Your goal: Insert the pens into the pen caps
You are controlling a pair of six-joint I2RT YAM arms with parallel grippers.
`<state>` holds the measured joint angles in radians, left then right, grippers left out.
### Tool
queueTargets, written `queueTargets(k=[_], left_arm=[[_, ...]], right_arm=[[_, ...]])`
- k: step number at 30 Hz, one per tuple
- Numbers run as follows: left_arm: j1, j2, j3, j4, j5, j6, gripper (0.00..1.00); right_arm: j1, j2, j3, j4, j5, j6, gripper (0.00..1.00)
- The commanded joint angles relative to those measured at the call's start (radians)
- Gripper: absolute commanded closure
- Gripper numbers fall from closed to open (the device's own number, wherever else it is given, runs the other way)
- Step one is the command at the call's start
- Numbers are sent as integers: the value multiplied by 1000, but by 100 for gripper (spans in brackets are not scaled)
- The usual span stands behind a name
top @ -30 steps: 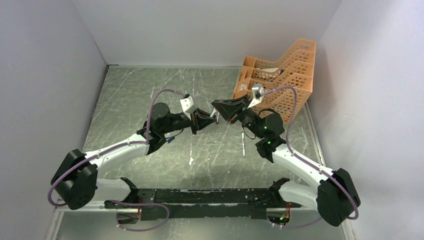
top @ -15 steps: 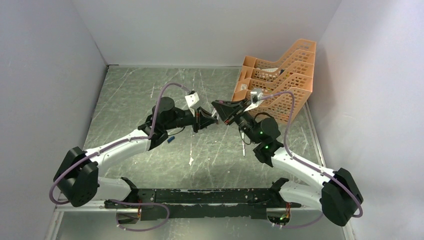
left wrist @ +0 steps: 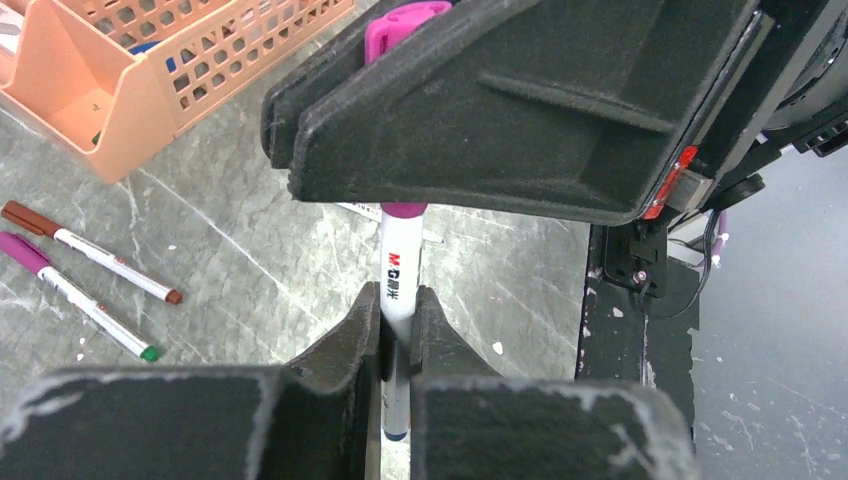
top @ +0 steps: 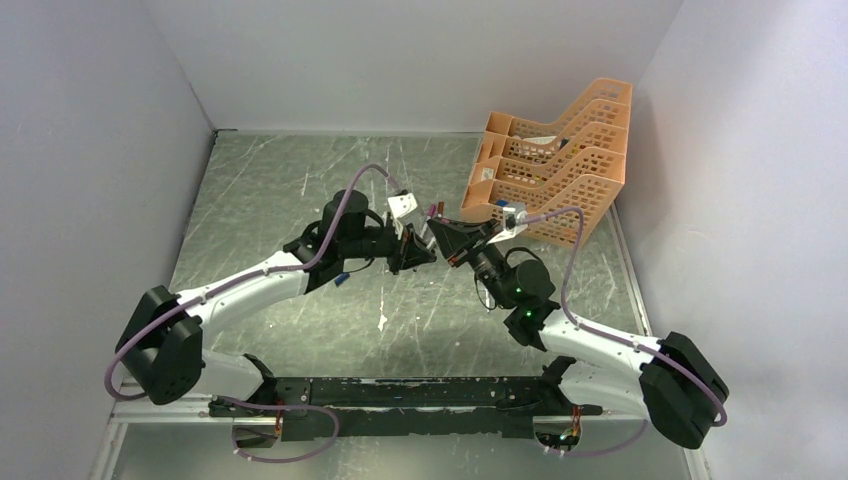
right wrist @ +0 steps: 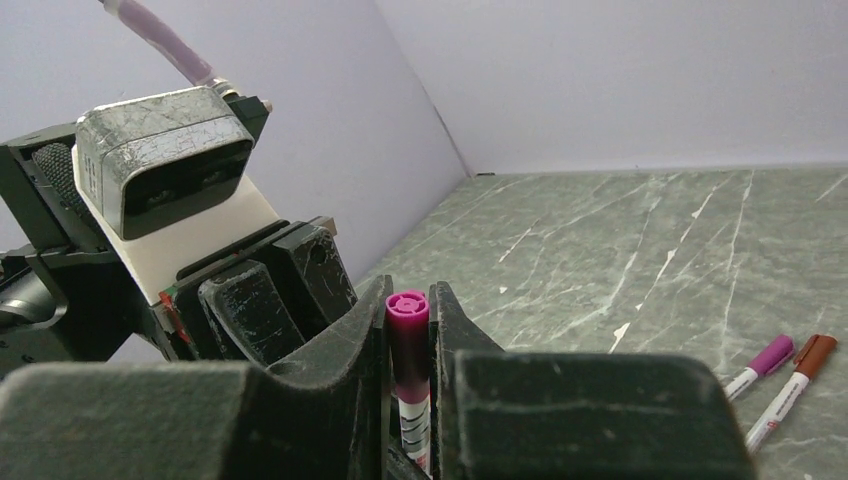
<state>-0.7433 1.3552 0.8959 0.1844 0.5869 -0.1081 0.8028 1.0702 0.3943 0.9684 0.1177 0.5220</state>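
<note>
My left gripper (left wrist: 397,296) is shut on the lower barrel of a white pen (left wrist: 397,262). My right gripper (right wrist: 408,297) is shut on a magenta cap (right wrist: 408,335) and stands directly over the left one. The pen's upper end sits inside that cap; white barrel shows below it in the right wrist view (right wrist: 416,420). In the top view the two grippers meet mid-table, left (top: 413,248) and right (top: 441,234), with the cap (top: 433,210) sticking up. Two capped pens lie on the table, one brown-capped (left wrist: 88,250), one magenta-capped (left wrist: 72,294).
The orange mesh tray (top: 560,150) stands at the back right, close behind the right gripper. A small blue piece (top: 340,278) lies under the left forearm. Side walls close in the table left and right.
Both grippers have moved down and turned. The left wrist has shifted right, and the magenta cap now points up between them, closed over the pen's end.
</note>
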Motion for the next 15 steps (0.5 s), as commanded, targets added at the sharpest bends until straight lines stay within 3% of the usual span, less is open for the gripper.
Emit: queueTargets(k=[1,3,6,8,11,13,15], left_arm=[[10,0,157,324,-65,-2,93],[11,4,119,308,-65,-9,93],[11,-20,2,357,-54,-79,93],[10,-44,-85,414,-35,-134,93],[10,-70,-141,384,-41,-156,92],[10,-74,-158,360,-71,-142,91],[9,-60,-161,333,-172,-137,90]], right_arm=[[85,30,-72,-197,-221,49,100],[82,-11,-39,-213,-181,37,99],[79,-119,4,-217,-56,9,84],[79,-209,9,-205,93,9,67],[77,-342,53,-279,244,-55,49],[76,-406,90,-348,308,-119,40],[75,-463,102,-419,372,-152,38]])
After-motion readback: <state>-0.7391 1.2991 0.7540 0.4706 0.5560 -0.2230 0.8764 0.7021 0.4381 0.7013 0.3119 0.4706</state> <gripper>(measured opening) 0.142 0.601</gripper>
